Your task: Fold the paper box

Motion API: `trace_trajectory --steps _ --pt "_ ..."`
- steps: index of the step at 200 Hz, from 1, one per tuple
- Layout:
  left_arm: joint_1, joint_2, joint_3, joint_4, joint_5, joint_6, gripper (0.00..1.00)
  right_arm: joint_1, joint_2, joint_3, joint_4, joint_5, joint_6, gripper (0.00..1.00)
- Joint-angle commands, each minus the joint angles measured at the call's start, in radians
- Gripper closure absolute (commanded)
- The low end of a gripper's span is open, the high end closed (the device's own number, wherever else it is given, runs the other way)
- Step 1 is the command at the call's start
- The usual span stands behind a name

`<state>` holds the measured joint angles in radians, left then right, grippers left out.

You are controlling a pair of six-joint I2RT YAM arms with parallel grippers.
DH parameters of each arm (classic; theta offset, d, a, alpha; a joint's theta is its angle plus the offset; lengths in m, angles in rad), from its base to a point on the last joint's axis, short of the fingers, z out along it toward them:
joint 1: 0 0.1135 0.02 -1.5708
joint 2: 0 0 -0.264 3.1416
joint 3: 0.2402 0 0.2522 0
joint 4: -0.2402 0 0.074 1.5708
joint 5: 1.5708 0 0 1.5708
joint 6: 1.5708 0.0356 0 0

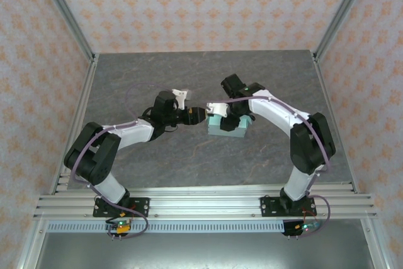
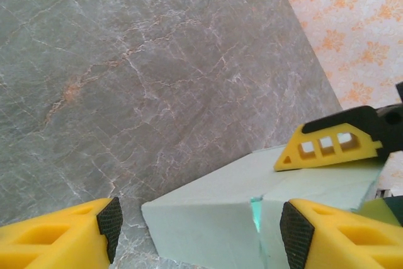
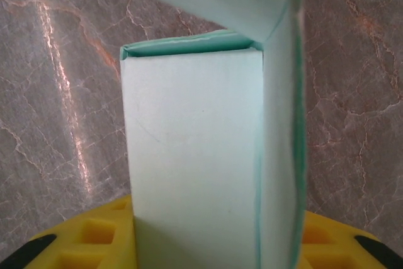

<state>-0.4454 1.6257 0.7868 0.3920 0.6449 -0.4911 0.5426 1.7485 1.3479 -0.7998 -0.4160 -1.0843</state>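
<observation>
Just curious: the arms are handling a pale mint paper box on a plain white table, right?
Not white: the table is grey with marble veining, as the top external view shows. The paper box on it is indeed pale mint.

Grey veined marble-look table [image 1: 157, 80], orange-flowered wallpaper walls [image 1: 201, 4], silver metal rails [image 1: 201, 205] along the near edge

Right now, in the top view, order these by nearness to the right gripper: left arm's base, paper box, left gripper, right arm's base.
1. paper box, touching it
2. left gripper, beside the box
3. right arm's base, near edge, right
4. left arm's base, near edge, left
</observation>
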Motion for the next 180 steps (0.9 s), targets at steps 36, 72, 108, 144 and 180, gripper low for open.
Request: trace_trajectory --steps 36,72,108,144,180 --pt "-0.031 0.005 -0.028 0.050 0.020 -0.007 0.30 -0.023 0.032 0.025 -0.006 -0.053 0.030 0.49" --pt "-0.032 0.034 -0.021 0.038 0.003 -0.003 0.31 -0.020 -0.016 -0.011 0.050 -0.060 0.015 0.44" --pt "-0.036 0.077 0.002 0.039 0.007 -0.012 0.31 -0.015 -0.050 -0.031 0.083 -0.070 -0.014 0.34" --pt "-0.037 0.093 0.005 0.056 0.011 -0.034 0.31 -0.012 -0.048 -0.016 0.062 -0.083 -0.041 0.34" --pt "-0.034 0.076 0.005 0.033 0.007 -0.024 0.31 0.006 -0.055 -0.039 0.070 -0.048 -0.086 0.35"
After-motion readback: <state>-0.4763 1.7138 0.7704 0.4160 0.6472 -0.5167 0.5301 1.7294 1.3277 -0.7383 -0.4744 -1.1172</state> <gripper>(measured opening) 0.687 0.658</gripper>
